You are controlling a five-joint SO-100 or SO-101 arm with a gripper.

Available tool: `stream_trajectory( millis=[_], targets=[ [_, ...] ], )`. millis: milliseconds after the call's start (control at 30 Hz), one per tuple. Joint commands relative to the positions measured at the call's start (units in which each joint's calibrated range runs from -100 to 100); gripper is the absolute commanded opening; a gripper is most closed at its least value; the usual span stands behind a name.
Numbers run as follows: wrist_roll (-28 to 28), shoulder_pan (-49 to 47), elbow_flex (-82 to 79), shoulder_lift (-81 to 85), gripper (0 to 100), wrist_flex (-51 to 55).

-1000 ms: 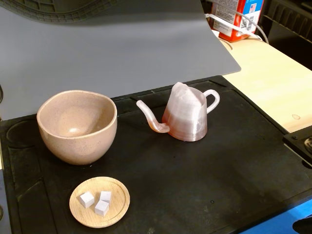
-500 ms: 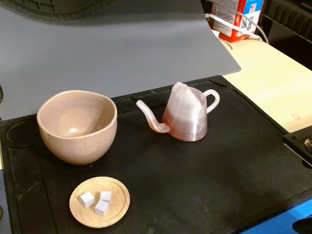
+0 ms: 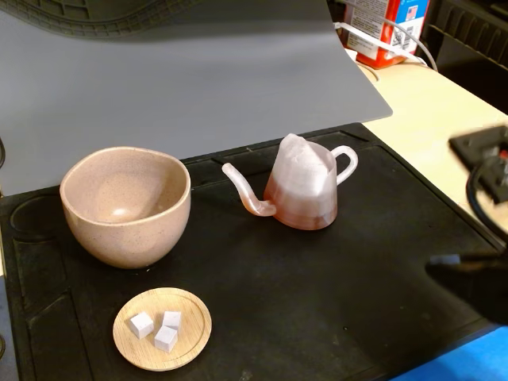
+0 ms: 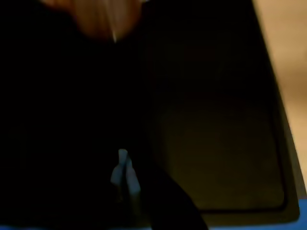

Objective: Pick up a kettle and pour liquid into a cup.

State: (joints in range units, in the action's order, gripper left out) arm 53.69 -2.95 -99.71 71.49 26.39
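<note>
Arm (image 3: 480,230) came further into fixed view at 3 o'clock edge, blurred; only partly in view half a second earlier, so your approach had only begun. Gripper (image 3: 476,282) was dark smear at 4 o'clock, well apart from kettle (image 3: 302,190); fingers were pressed together. Kettle sat upright mid-mat (image 3: 317,302), untouched, handle toward 2 o'clock, spout toward cup (image 3: 125,205) at 9 o'clock. Kettle (image 3: 300,213) showed reddish at its base. Dish (image 3: 162,329) with cubes at 7 o'clock.
</note>
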Motion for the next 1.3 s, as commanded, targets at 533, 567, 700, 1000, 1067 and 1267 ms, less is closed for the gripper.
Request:
stream_trajectory(
  millis=[533, 567, 700, 1000, 1067, 1267],
  targets=[
    [-2.7, 0.4, 26.1, -45.3, 1, -38.5],
    [-3.7, 0.5, 26.2, -48.3, 1, -43.9],
    [-7.4, 0.6, 29.7, -55.3, 1, -49.2],
    [-14.7, 3.7, 33.0, -71.1, 1, -68.0],
    [-14.8, 3.7, 33.5, -71.3, 1, -67.9],
    [-17.7, 2.5, 35.5, -81.6, 1, -77.0]
  ],
)
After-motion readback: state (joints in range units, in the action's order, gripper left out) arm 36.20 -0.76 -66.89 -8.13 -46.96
